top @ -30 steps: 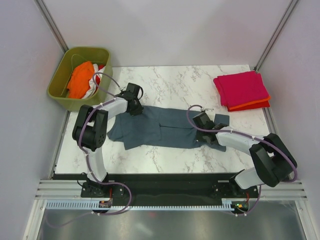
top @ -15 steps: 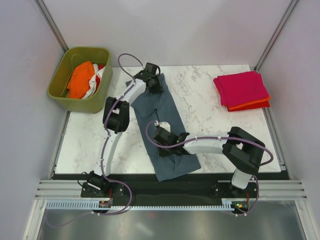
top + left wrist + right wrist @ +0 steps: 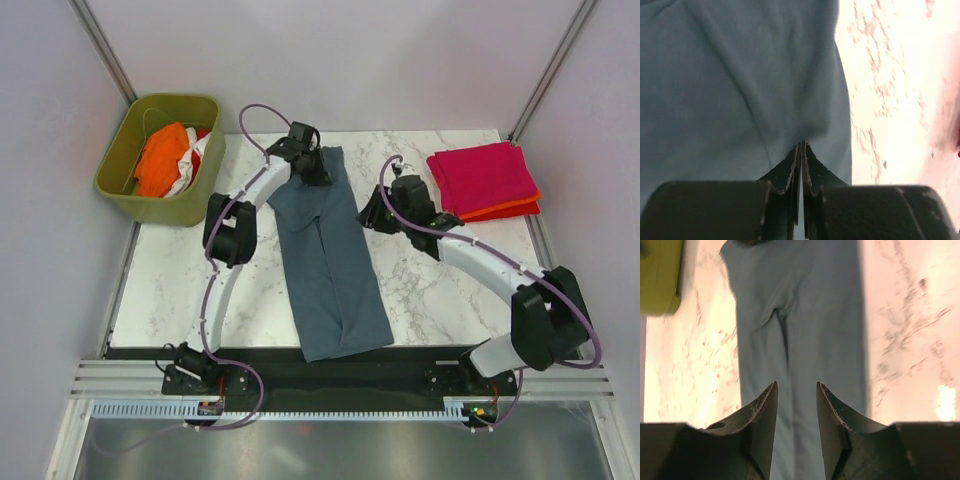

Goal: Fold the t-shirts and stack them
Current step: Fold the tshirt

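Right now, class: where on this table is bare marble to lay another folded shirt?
Freest: the near-right marble, between the blue-grey shirt and the right arm. Also the strip left of that shirt, though the left arm crosses it. Crowded: the far right, around the pink stack and the right gripper.

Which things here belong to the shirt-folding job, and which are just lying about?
Job: slate blue-grey shirt; magenta-pink shirt; orange-red shirt beneath it; orange shirt and white/red shirt in the olive-green bin.
Lying about: that bin; marble table.
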You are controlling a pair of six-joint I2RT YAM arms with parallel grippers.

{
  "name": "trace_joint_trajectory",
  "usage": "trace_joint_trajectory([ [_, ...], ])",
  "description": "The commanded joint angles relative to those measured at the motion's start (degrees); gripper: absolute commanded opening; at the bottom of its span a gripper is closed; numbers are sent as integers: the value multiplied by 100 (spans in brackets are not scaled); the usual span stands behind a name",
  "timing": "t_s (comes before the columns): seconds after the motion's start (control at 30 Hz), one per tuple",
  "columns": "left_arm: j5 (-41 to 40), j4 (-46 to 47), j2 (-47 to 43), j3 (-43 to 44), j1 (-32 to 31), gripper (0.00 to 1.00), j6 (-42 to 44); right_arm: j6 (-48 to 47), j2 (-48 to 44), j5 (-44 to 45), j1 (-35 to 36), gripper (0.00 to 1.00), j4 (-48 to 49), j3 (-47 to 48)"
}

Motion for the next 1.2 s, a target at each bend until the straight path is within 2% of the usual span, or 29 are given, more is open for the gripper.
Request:
trace_joint_trajectory([
  [0.0,178,363,-1628,-557,11,9,497,-289,494,-798,-612,46,328,204],
  [0.13,-42,671,-2867,-2084,11,11,568,-289,1390,-1483,-1159,49,637,861],
  [0.2,-95,733,-3472,-2561,2,12,594,-289,2014,-1931,-1387,49,872,1144],
  [0.27,-148,829,-3826,-3291,2,12,612,-201,2618,-2343,-1502,51,1023,1583],
  [0.4,-192,1180,-4696,-4591,2,13,559,-8,3614,-2907,-1678,62,1339,2383],
  [0.53,-218,1445,-5417,-5821,11,12,480,159,4484,-3145,-1714,64,1472,3304],
  [0.77,-25,1603,-6823,-7150,2,13,216,502,5881,-3445,-1766,61,1560,4554],
  [0.83,-130,1595,-7298,-7492,2,13,216,651,6102,-3445,-1793,58,1568,4870],
  [0.93,-210,1577,-7703,-7818,-6,13,164,932,6436,-3436,-1845,43,1858,5030],
  [0.97,-201,1577,-7747,-7880,-6,13,146,1168,6507,-3418,-1915,27,1963,5004],
  [1.07,-78,1638,-7713,-8100,2,13,76,1520,6455,-3244,-2047,1,2376,4820],
  [1.17,62,1831,-7537,-8329,-6,12,14,1583,6088,-2673,-2336,0,2702,4223],
])
